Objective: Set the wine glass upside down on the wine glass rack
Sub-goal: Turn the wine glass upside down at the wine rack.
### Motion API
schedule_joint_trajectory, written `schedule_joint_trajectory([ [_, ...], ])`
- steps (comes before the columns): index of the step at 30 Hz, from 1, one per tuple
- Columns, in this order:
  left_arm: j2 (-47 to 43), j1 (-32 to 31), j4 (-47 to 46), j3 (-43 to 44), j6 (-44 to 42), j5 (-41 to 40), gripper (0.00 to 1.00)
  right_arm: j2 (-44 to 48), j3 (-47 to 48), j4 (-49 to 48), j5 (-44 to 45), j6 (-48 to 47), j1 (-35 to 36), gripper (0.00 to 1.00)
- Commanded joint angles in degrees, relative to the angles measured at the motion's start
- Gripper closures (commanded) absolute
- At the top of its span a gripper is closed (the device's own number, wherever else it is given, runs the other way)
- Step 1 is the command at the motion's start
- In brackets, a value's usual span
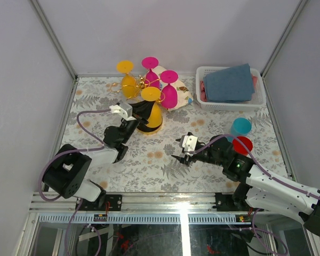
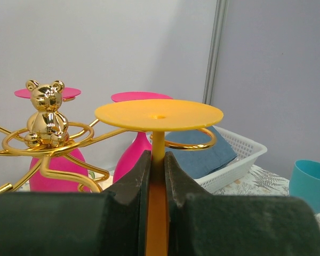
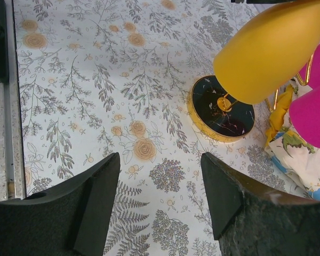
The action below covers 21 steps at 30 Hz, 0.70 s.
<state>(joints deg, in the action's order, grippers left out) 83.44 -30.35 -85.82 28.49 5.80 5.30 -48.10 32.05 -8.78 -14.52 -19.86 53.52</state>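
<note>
The wine glass rack (image 1: pixel 140 81) is a gold wire tree with a gold bear (image 2: pixel 44 113) on top, on a round black gold-rimmed base (image 3: pixel 222 114). Three glasses hang on it upside down: one yellow (image 1: pixel 128 80) and two pink (image 1: pixel 169 88). My left gripper (image 1: pixel 143 111) is shut on the stem (image 2: pixel 158 146) of another yellow wine glass (image 1: pixel 152 108). This glass is upside down, with its foot (image 2: pixel 159 114) on top, and its stem is beside a gold loop arm (image 2: pixel 191 142). Its bowl (image 3: pixel 266 52) hangs over the base. My right gripper (image 3: pixel 160 186) is open and empty over the table.
A white basket (image 1: pixel 260 99) holding a blue cloth (image 1: pixel 229 82) stands at the back right. A teal glass (image 1: pixel 241 127) and a red cup (image 1: pixel 243 144) sit by the right arm. A patterned cloth (image 3: pixel 296 154) lies behind the rack base.
</note>
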Motion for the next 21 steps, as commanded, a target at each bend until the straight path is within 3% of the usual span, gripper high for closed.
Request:
schedule_joint_trajectory([
  [1,1.4,0.6,-4.8,2.4,0.8,1.9,1.0,0.7,2.0,-2.2,0.2,0.8,0.3,0.3],
  [8,2.5,0.7,-4.2,2.8,2.2,2.4,1.0,0.8,1.7,-2.0,0.5,0.7,0.3,0.29],
  [14,2.5,0.6,-3.1,2.5,3.2,-6.5,1.0,0.4,1.7,-2.3,0.4,0.7,0.3,0.29],
  [21,4.2,-0.3,-2.2,4.6,2.3,-8.8,1.0,-0.1,1.8,-2.6,0.4,0.7,0.4,0.29],
])
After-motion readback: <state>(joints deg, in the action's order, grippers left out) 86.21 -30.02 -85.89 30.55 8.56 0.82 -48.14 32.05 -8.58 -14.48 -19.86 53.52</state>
